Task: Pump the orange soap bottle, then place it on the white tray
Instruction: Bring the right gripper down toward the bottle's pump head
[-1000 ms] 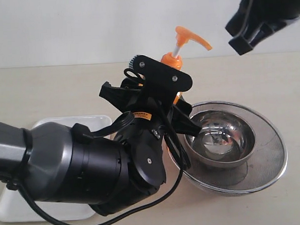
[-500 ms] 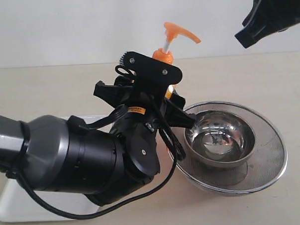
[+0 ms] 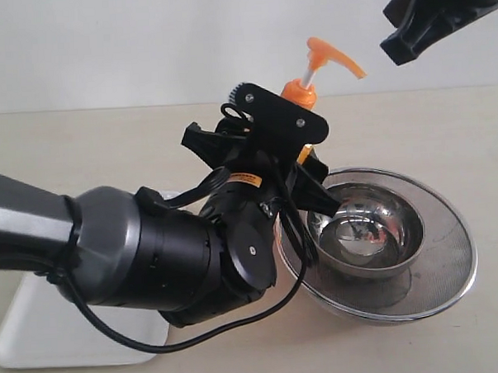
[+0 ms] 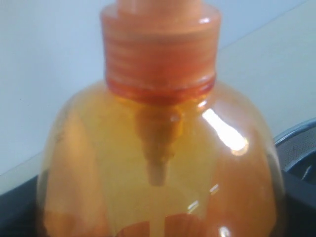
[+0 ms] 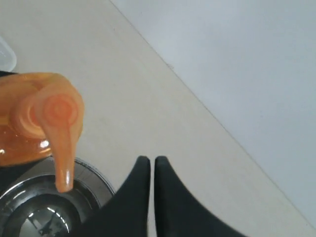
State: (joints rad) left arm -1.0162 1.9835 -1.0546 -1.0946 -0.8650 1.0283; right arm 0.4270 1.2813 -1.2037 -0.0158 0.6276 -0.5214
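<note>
Orange soap bottle [image 3: 299, 94], clamped aloft in the left gripper [image 3: 273, 161], has swung back right over the steel bowl [image 3: 368, 229]. The right gripper [image 5: 149, 161], pinched empty, hovers near its pump, so pumping looks imminent. The white tray [image 3: 40, 332] waits left.

The orange soap bottle [image 3: 299, 94] now stands further toward the steel bowl [image 3: 404, 233] than half a second ago, carried sideways. The right gripper [image 3: 397, 48] is slightly higher above the bowl, closer to the bottle.
</note>
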